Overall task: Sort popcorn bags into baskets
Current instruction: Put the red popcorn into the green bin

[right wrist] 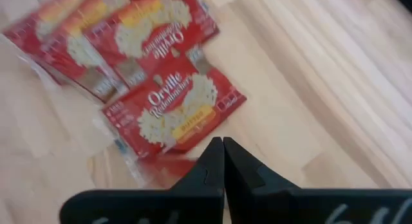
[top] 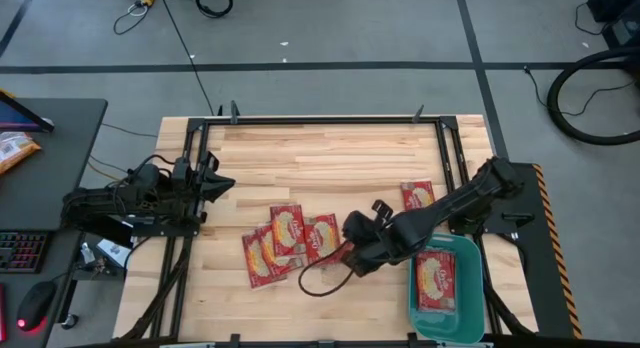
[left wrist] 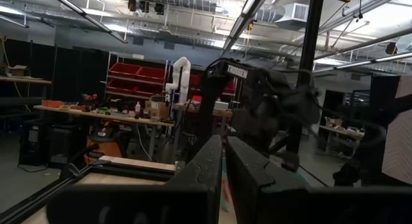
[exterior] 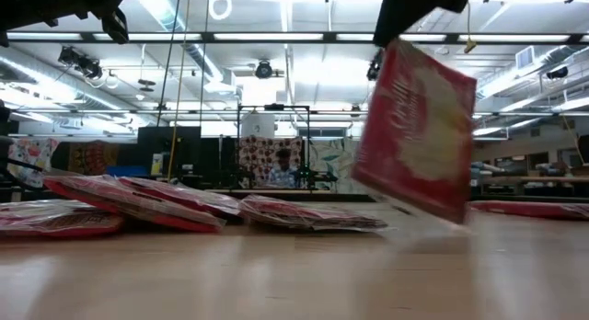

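Observation:
My right gripper [top: 358,252] hangs over the middle of the table, shut on a red popcorn bag [exterior: 419,127] that dangles below it in the low view. Several more red bags [top: 280,243] lie flat and overlapping on the wood to its left; they also show in the right wrist view, the nearest bag [right wrist: 170,108] just beyond the fingers. One bag [top: 418,195] lies alone farther right. The teal basket [top: 470,288] sits at the near right corner with a bag [top: 436,278] flat inside. My left gripper [top: 215,183] waits shut at the table's left edge. My right gripper [exterior: 398,35] pinches the bag by its upper edge [exterior: 409,51] between the two fingers, coming from above and pointing down. The bag hangs tilted below the fingers, its lower edge [exterior: 414,210] just over the table. The right wrist view shows it only as a red blur under the shut fingers [right wrist: 212,161].
A dark cable loop [top: 322,284] hangs from the right gripper. Black frame rails [top: 330,119] border the table's far, left and right sides. Bare wood stretches across the far half [top: 330,158]. A desk with a keyboard and mouse stands off the left edge.

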Available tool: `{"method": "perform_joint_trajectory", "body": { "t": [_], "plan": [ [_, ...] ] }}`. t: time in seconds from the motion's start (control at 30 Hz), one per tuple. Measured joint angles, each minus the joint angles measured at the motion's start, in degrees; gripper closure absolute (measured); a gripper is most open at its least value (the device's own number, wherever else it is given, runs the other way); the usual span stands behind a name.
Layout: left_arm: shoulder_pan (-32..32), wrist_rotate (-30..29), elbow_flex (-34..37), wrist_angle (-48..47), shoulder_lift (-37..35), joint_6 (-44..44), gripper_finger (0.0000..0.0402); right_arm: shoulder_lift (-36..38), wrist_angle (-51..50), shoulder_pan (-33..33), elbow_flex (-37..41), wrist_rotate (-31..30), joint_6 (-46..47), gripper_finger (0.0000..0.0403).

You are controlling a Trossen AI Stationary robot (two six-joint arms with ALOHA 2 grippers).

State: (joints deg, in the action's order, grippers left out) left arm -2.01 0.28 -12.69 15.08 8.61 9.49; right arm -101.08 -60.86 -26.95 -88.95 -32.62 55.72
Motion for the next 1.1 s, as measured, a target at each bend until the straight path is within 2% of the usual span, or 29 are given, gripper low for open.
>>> {"method": "perform_joint_trajectory", "body": {
  "t": [0.23,0.47,0.67,1.1],
  "plan": [
    [0.01,0.01,0.02,0.01,-0.01,-0.01,0.0374,4.78,-0.13,-1.51,-0.04,-2.50,-0.22,0.0402],
    [0.01,0.01,0.00,0.03,0.01,0.01,0.0374,8.98,-1.23,-3.13,-0.07,-1.73,1.99,0.0402],
    [0.01,0.01,0.00,0.02,0.01,0.01,0.0374,12.52,-5.14,-5.60,-0.09,1.45,8.96,0.0402],
    [0.01,0.01,0.00,0.04,-0.01,-0.01,0.0374,16.67,-12.62,-12.67,-0.11,3.44,24.09,0.0402]
  ]
}}
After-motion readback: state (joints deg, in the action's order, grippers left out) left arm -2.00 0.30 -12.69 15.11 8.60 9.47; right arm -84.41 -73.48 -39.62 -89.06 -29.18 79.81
